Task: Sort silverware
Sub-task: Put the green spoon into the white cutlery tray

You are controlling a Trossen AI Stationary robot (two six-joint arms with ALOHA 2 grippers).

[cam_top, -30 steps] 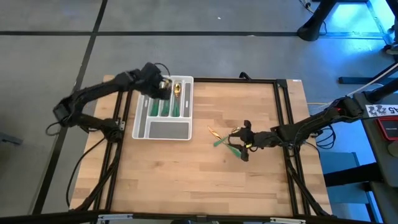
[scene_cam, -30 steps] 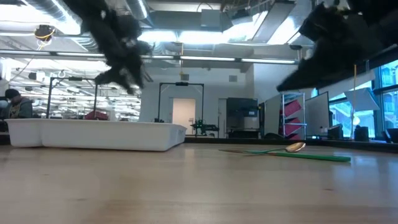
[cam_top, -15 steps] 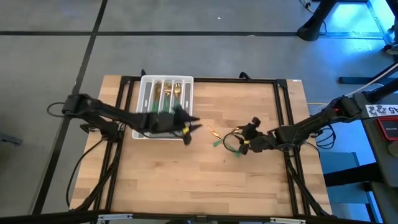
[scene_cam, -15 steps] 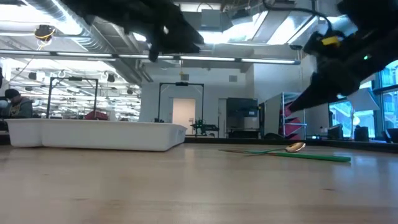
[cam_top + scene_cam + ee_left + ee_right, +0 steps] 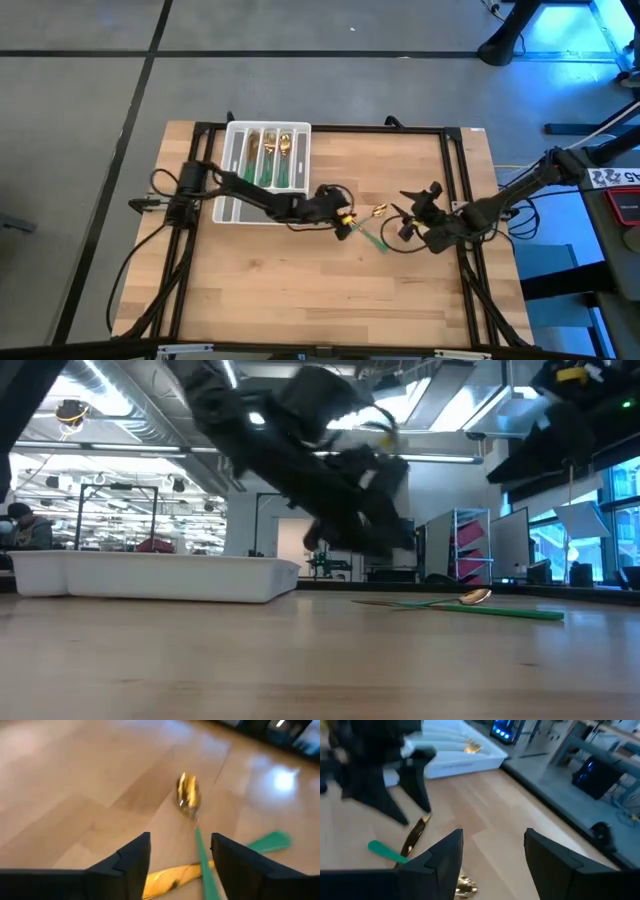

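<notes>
Loose silverware (image 5: 372, 230) lies at the table's middle. In the left wrist view it shows as a spoon (image 5: 189, 800) with a gold head and green handle, a gold piece (image 5: 167, 881) and another green handle (image 5: 270, 842). My left gripper (image 5: 180, 865) stands open just left of these pieces, slanting down at them; the spoon's handle runs between its fingers, untouched. My right gripper (image 5: 406, 214) hangs open to their right, above the table. More silverware (image 5: 270, 150) lies in the white tray (image 5: 232, 160) at the far left.
The tray (image 5: 150, 575) stands left of the loose pieces, with my left arm (image 5: 260, 198) reaching over its near end. A spoon (image 5: 470, 598) lies flat on the wood. Bare table spreads toward the near edge. A dark frame borders the tabletop.
My left gripper has swung from above the tray's far end toward the table's right and near side, and down to the loose silverware at the middle. My right gripper has drawn back from those pieces toward the right edge and turned. The loose pieces have stayed where they were.
</notes>
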